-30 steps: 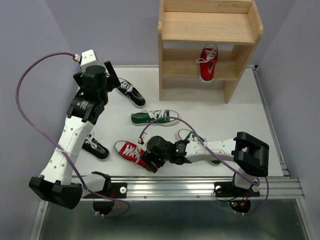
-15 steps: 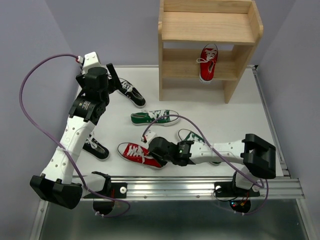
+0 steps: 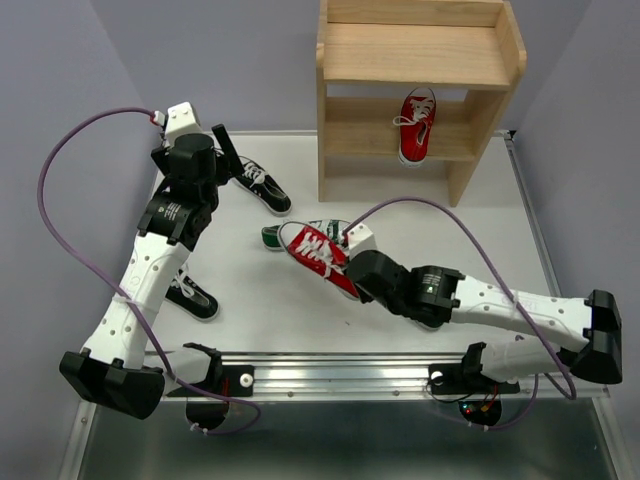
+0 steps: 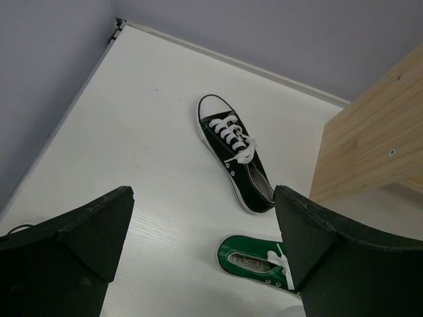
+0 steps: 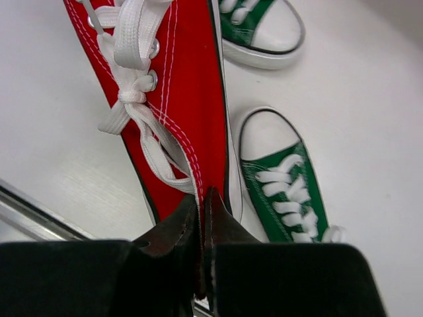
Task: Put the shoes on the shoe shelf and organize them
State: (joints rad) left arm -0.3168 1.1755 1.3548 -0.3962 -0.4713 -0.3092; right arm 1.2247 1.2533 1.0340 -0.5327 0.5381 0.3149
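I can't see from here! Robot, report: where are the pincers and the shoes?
Left pincer open, above a black sneaker. Right pincer shut on red sneaker, not on shoe shelf yet. Green sneaker right beneath it.

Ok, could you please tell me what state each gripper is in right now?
Left gripper: open, holding nothing.
Right gripper: closed on the red shoe.

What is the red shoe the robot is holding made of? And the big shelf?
The red shoe looks like matte woven cloth, probably canvas: stitch lines run along it. Its white laces seem flat cotton, and its white sole edge looks smooth, maybe rubber. The shoe shelf looks like bare light wood, unpainted: grain streaks show and no shine.
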